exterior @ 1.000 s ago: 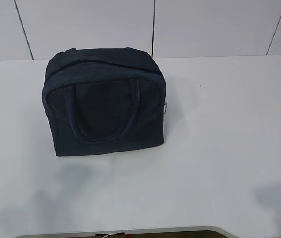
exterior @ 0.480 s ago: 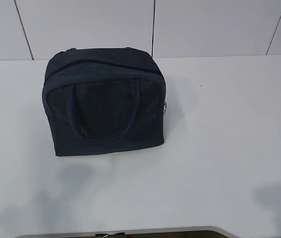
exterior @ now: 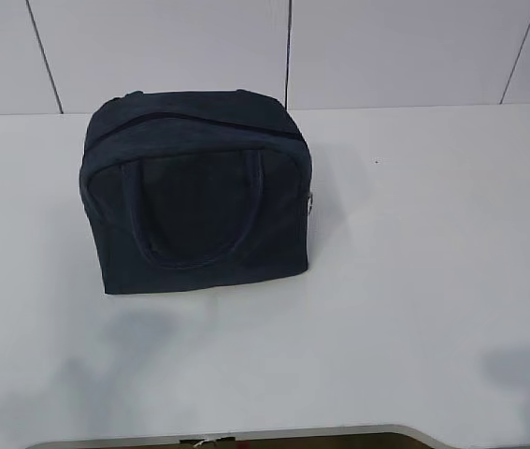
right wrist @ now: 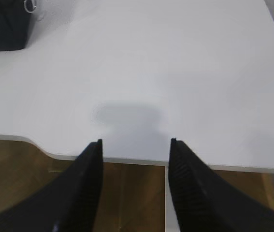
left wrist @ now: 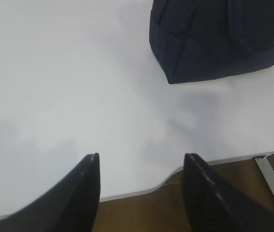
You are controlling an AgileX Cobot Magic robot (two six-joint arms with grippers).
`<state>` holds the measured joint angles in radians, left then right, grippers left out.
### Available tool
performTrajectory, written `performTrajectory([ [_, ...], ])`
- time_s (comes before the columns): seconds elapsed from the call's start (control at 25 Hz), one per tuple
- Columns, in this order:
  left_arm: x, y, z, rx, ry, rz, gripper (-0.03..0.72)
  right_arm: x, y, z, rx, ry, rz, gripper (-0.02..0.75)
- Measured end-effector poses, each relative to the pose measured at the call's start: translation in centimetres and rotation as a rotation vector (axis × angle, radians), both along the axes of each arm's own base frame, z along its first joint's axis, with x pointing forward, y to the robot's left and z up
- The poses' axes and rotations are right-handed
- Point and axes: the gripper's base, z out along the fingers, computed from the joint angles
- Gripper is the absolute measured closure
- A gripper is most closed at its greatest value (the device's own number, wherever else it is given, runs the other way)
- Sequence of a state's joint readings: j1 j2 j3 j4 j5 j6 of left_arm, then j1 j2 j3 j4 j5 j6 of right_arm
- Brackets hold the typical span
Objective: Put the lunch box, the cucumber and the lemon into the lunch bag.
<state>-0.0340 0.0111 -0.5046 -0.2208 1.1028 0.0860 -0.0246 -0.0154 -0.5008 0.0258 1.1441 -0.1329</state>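
White bench (exterior: 414, 281) fills almost all the views, with pale wall panels behind it. Nearest to me are my two grippers, both hanging over the front edge of the bench. My left gripper (left wrist: 141, 162) is released, its jaws apart with nothing between them. My right gripper (right wrist: 136, 145) is the same, spread and empty above its own shadow.

Farther away stands the bag (exterior: 197, 192), upright on the left half of the bench, one handle (exterior: 199, 210) lying flat on its front face. Its zipper (exterior: 190, 122) looks closed along the top, and a small silver ring (right wrist: 29, 6) hangs at its right side.

I count one bag, two grippers, and no box, no cucumber and no lemon in any view. I judge they are inside already or outside the pictures; I cannot tell which.

If the bag must still be opened, I think the good way is to hold the fabric steady with the left gripper, near the zipper, and take the ring with the right, pulling slowly along the zipper line so the bag does not slide or tip.
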Motion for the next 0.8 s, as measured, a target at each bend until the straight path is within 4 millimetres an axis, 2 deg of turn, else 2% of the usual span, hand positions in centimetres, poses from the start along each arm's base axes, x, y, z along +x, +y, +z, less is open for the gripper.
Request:
performTrajectory([
  [0.8, 0.04, -0.03, 0.00, -0.003, 0.000, 0.022, 0.323, 0.02, 0.02, 0.02, -0.001, -0.002, -0.027, 0.371],
])
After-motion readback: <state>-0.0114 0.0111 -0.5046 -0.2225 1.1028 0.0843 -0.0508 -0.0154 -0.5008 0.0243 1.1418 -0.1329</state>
